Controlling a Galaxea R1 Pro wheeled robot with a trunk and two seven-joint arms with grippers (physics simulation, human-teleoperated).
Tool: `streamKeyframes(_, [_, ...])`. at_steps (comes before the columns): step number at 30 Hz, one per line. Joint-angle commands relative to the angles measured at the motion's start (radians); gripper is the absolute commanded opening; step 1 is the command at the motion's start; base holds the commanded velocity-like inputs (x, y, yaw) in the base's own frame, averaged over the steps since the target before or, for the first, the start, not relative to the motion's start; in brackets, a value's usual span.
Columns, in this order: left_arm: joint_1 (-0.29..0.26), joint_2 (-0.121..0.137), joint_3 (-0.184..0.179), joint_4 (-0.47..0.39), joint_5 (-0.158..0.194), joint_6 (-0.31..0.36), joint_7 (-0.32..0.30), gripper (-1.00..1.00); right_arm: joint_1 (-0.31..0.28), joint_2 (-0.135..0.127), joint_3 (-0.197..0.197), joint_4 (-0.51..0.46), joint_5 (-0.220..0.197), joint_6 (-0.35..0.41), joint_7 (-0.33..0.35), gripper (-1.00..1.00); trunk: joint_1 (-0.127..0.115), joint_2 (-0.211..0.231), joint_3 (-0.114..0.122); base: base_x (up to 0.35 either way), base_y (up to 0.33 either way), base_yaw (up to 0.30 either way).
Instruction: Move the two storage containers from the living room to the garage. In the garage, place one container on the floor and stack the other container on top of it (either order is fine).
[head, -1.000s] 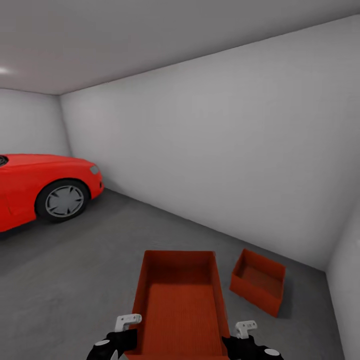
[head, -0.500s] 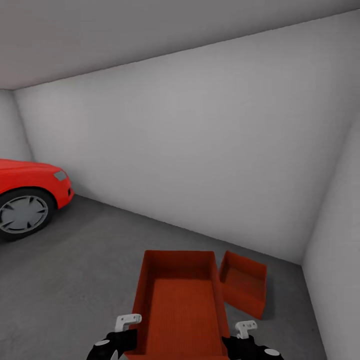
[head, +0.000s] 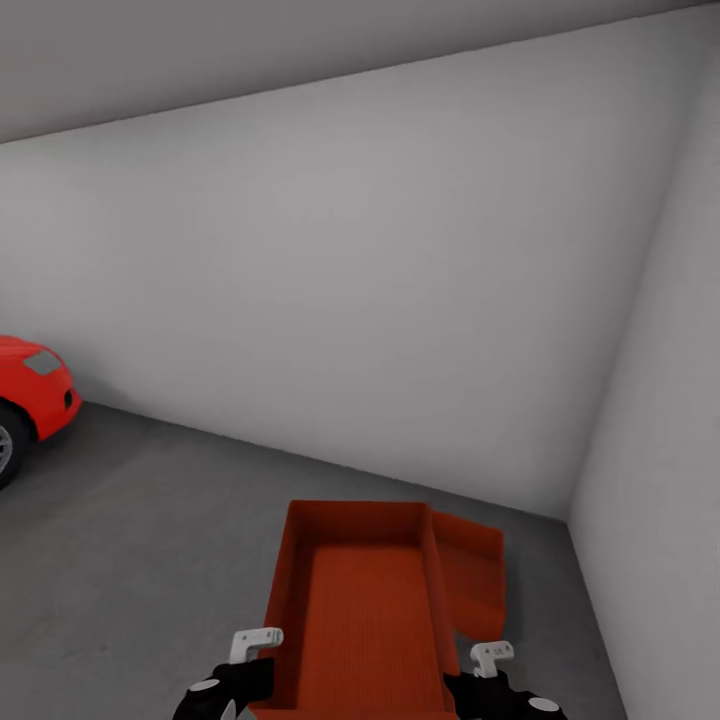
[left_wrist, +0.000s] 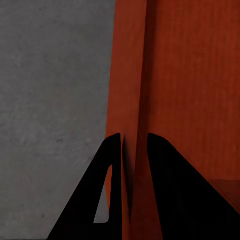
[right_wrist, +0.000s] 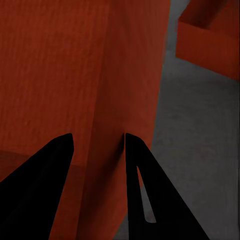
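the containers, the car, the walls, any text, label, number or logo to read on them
None: no text can be read in any view.
Held storage container: plain ribbed orange-red walls, no label.
Second storage container on the floor: plain as well.
Red car: no plate or badge can be seen on the part in view.
Grey wall: bare.
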Motion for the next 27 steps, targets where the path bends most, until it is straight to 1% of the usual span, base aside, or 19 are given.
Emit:
streamKeyframes(1, [-0.001, -0.030, 0.008, -0.033, 0.006, -0.034, 0.003, -1.00, 0.000, 0.027, -0.007, 0.004, 0.020, -0.002, 0.009, -1.00, 0.001, -0.001, -0.003, 0.325, 0.000, -0.223])
streamKeyframes(27, [-0.001, -0.029, 0.008, -0.033, 0.006, -0.034, 0.003, -1.00, 0.000, 0.027, -0.007, 0.004, 0.020, -0.003, 0.009, -1.00, 0.001, -0.001, -0.033, 0.325, 0.000, -0.220])
